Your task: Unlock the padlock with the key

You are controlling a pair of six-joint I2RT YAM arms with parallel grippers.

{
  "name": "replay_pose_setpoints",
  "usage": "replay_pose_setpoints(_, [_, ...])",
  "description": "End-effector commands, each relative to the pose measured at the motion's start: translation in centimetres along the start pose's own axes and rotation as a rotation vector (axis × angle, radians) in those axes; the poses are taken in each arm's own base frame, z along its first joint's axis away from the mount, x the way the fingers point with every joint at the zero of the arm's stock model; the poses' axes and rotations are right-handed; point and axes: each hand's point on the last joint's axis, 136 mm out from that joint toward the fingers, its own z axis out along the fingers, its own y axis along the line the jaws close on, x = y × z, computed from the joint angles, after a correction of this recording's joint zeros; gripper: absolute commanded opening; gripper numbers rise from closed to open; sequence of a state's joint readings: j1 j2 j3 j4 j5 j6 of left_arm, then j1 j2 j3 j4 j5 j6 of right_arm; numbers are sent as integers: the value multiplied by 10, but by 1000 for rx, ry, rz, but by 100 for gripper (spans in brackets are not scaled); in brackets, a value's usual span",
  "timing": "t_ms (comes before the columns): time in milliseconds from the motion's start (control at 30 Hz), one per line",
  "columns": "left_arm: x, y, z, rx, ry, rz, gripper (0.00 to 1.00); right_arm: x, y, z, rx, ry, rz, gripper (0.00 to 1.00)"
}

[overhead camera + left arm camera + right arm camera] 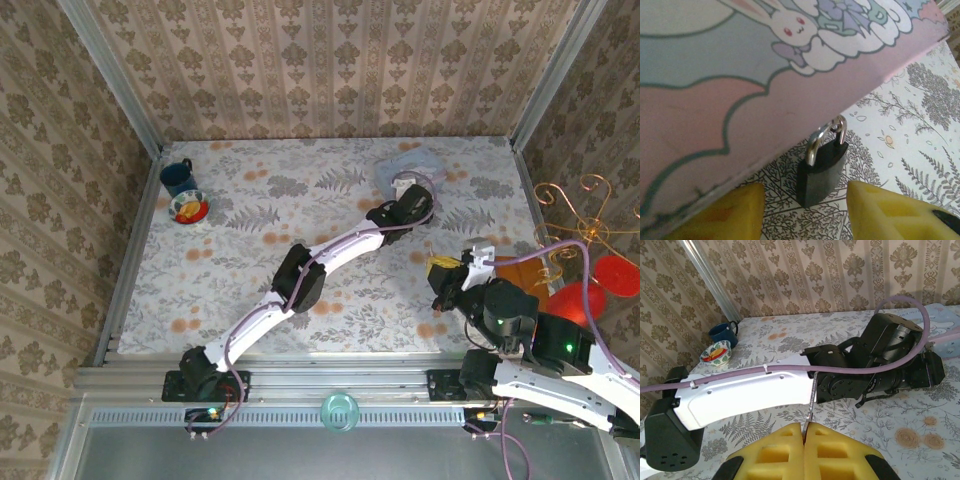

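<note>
Tin [740,100] lid art: cartoon white rabbit with red eyes, lilac bow, clouds on pink and blue. It's cropped at the frame edges and I can't pick out any lettering. Padlock [822,167] hangs off the tin's front edge at the far right of the table [920,125], black body tilted, silver shackle hooked up under the rim. The fitting it loops through is hidden by the tin. The body face is too dark to read any marking, and I can't see the keyhole end. Left gripper [805,210] is open, one yellow finger [890,215] either side of the padlock with a gap on both sides, not touching. From above, the left wrist covers the tin's front edge. Right gripper [804,450] sits near-right, well apart from the tin, pads pressed together on the key [811,400]. It's a thin grey sliver sticking up out of the pinch, the gripped end buried between the pads and too slim to make out teeth. Blue mug [177,177] and patterned bowl [188,208] sit far-left, the bowl's contents too small to tell.
</note>
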State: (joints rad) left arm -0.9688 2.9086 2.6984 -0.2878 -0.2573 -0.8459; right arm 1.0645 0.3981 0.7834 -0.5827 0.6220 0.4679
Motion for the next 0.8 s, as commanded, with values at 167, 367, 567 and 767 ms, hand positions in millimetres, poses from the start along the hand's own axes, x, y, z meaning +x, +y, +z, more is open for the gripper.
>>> replay_pose_setpoints(167, [-34, 74, 0, -201, -4, 53, 58, 1, -6, 1, 29, -16, 0, 0])
replay_pose_setpoints(367, [-49, 83, -4, -221, -11, 76, 70, 1, -7, 1, 33, -19, -5, 0])
replay_pose_setpoints(567, [-48, 81, -1, -213, -22, 77, 66, 1, -8, 0, 36, -15, -4, 0])
replay_pose_setpoints(767, [-39, 84, 14, -172, -8, 33, 53, 3, -9, -1, 37, -10, 4, 0])
